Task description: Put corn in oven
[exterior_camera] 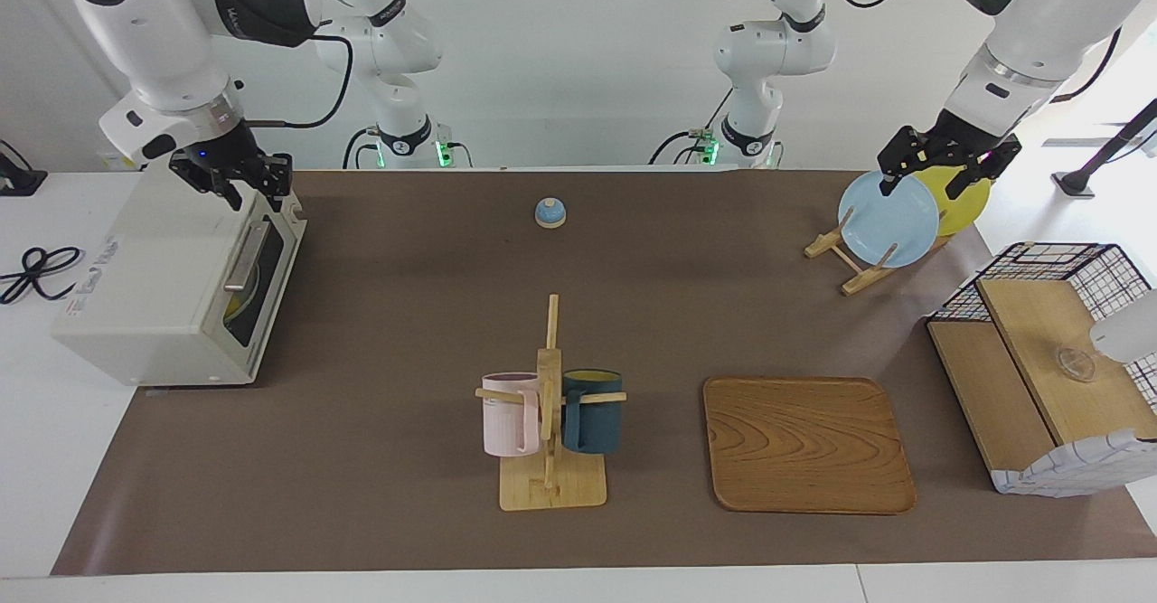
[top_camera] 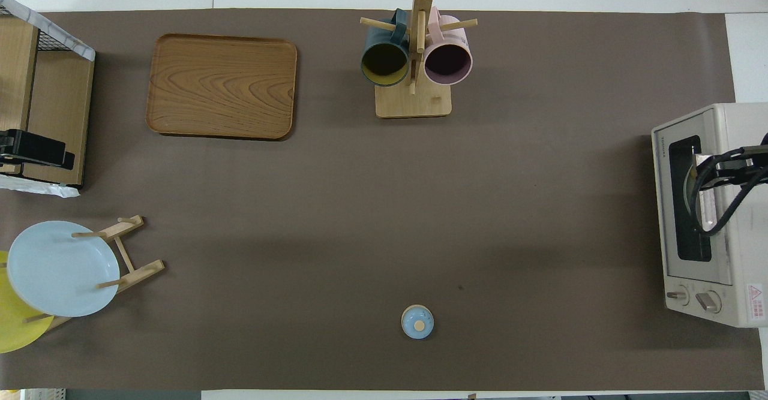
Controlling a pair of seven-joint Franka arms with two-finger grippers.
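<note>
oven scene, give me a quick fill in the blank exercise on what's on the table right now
1. The door of the oven is ____.
2. The right gripper hangs over the ____.
3. On the wooden mug tree hang a pink mug and a dark ____ mug.
4. In the plate rack, the blue plate stands in front of a ____ plate.

Missing words: shut; oven; blue; yellow
</note>
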